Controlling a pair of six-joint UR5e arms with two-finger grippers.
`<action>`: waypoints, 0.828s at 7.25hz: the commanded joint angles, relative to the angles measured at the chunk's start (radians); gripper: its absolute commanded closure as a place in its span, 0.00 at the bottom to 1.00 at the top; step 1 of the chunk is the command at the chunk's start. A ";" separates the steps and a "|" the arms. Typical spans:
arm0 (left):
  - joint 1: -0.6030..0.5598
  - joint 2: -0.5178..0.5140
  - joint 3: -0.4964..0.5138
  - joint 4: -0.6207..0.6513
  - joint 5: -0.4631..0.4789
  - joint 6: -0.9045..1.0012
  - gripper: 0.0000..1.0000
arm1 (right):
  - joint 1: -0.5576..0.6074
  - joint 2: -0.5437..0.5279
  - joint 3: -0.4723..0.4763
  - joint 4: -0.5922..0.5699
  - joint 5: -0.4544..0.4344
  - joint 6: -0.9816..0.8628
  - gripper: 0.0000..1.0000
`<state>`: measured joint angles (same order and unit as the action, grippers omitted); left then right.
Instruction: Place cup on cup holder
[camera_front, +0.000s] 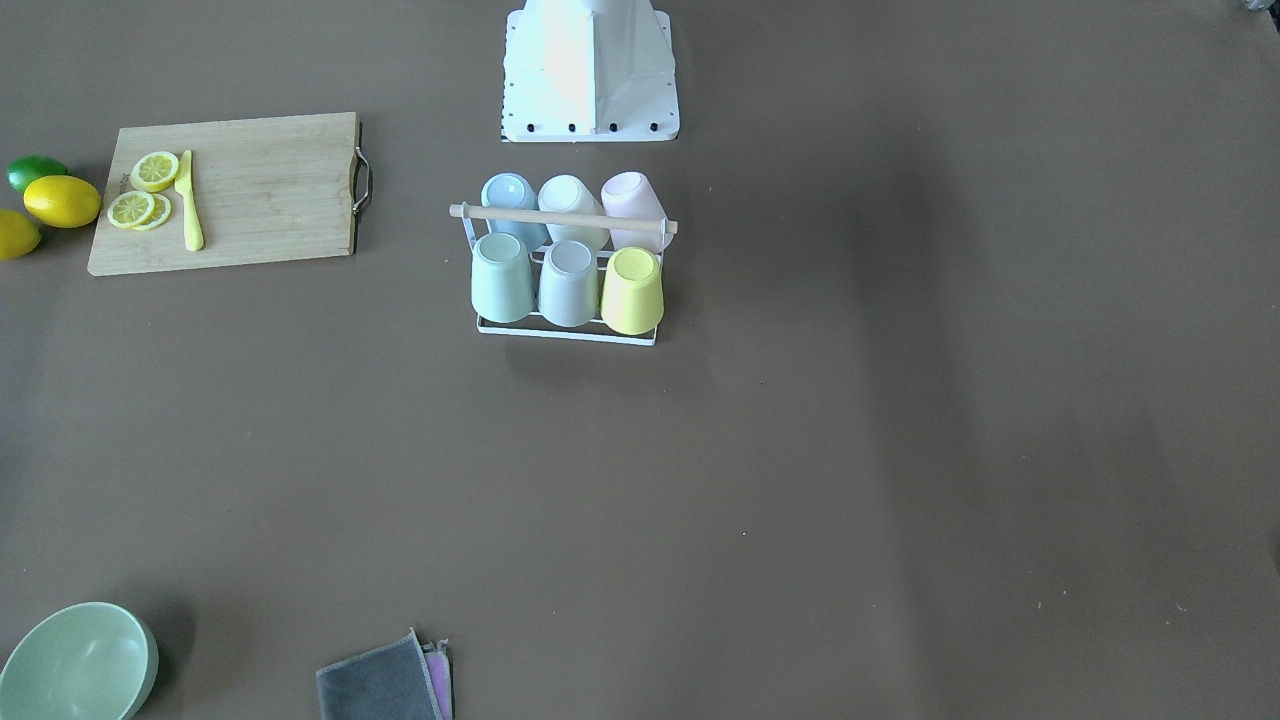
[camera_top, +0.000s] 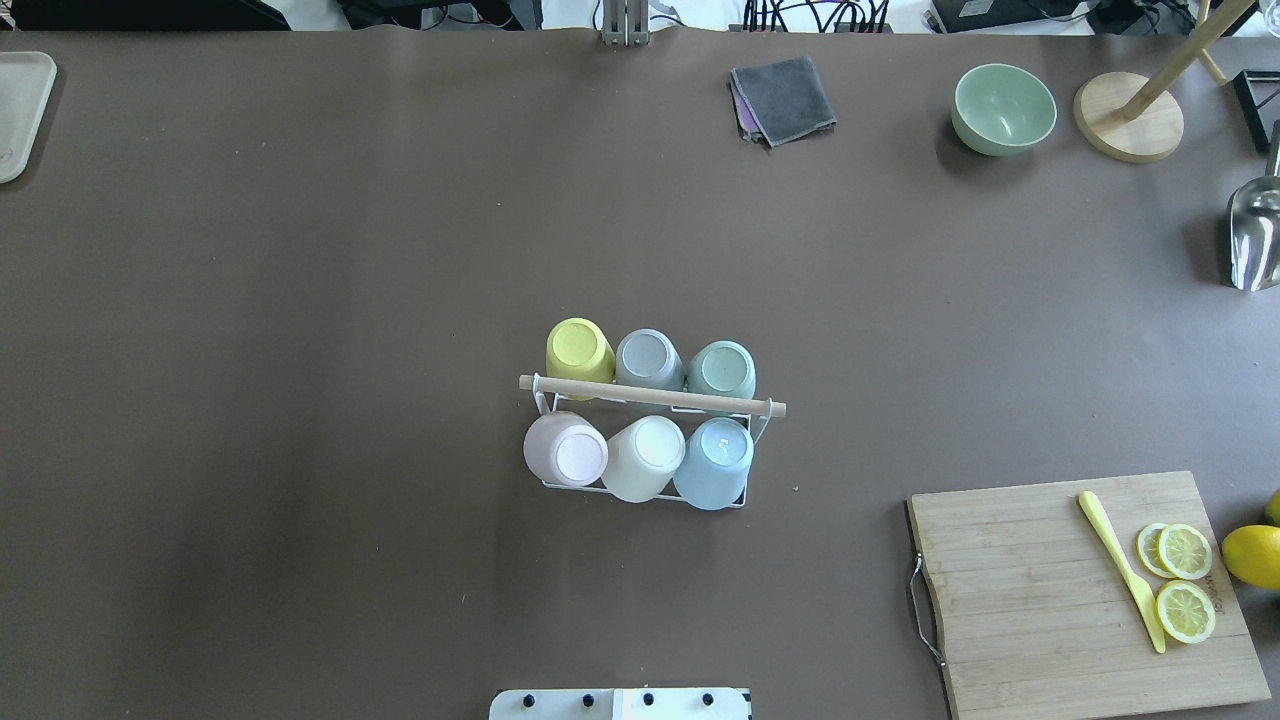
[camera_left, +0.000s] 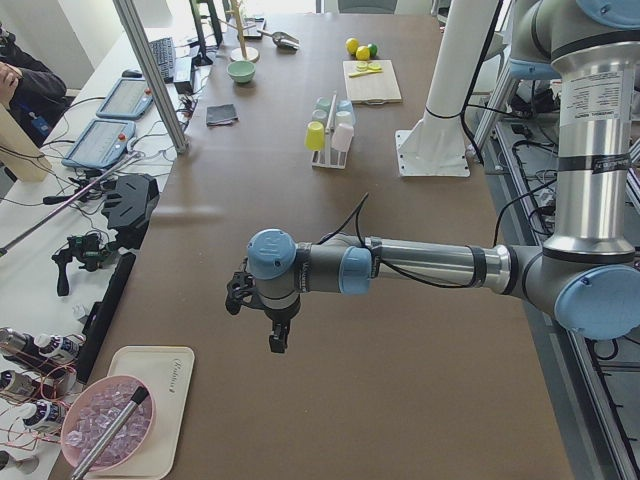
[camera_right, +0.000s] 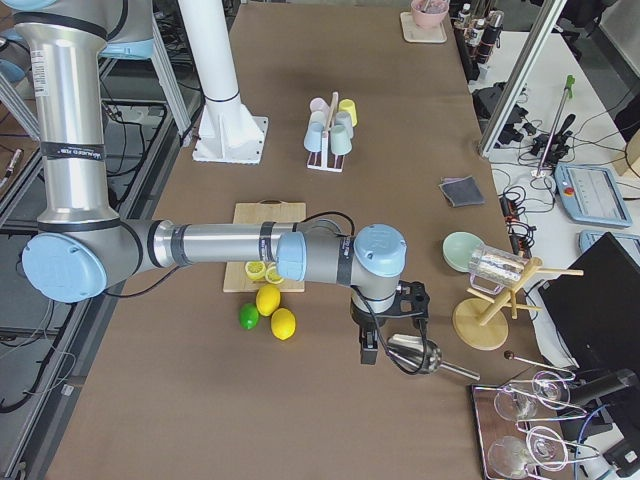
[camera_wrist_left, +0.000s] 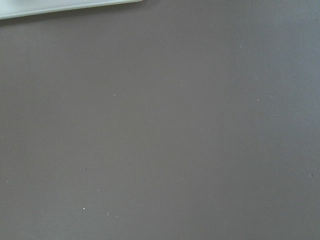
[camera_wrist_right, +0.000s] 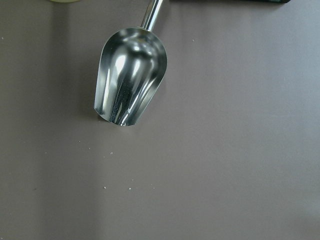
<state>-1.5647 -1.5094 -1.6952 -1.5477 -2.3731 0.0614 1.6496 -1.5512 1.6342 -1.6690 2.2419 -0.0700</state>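
The cup holder (camera_top: 700, 401), a white wire rack with a light wooden rod across its top, stands at the table's middle; it also shows in the front view (camera_front: 560, 217). Several cups sit upside down on it: yellow (camera_top: 578, 350), grey (camera_top: 648, 358), green (camera_top: 722, 369), pink (camera_top: 565, 450), white (camera_top: 645, 456) and blue (camera_top: 714, 462). My left gripper (camera_left: 275, 335) hangs over bare table far from the rack, near a tray; I cannot tell if it is open. My right gripper (camera_right: 368, 350) hangs beside a metal scoop (camera_wrist_right: 130, 75); I cannot tell its state.
A wooden cutting board (camera_top: 1040, 600) with lemon slices and a yellow knife (camera_top: 1120, 570) lies on my right. A green bowl (camera_top: 1003, 108), a grey cloth (camera_top: 785, 98), a wooden stand (camera_top: 1130, 125) and the scoop (camera_top: 1255, 235) lie far right. A pale tray (camera_top: 20, 110) lies far left.
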 joint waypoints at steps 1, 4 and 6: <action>0.000 0.000 0.000 0.000 0.000 0.000 0.01 | -0.001 0.006 0.001 0.002 -0.004 -0.007 0.00; 0.000 0.000 0.002 0.000 0.000 0.000 0.01 | -0.001 0.007 0.018 0.000 0.018 -0.007 0.00; 0.000 0.000 0.002 0.000 0.000 0.000 0.01 | -0.001 0.003 0.016 0.002 0.018 -0.008 0.00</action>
<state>-1.5647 -1.5094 -1.6938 -1.5478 -2.3731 0.0614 1.6490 -1.5466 1.6497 -1.6679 2.2587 -0.0772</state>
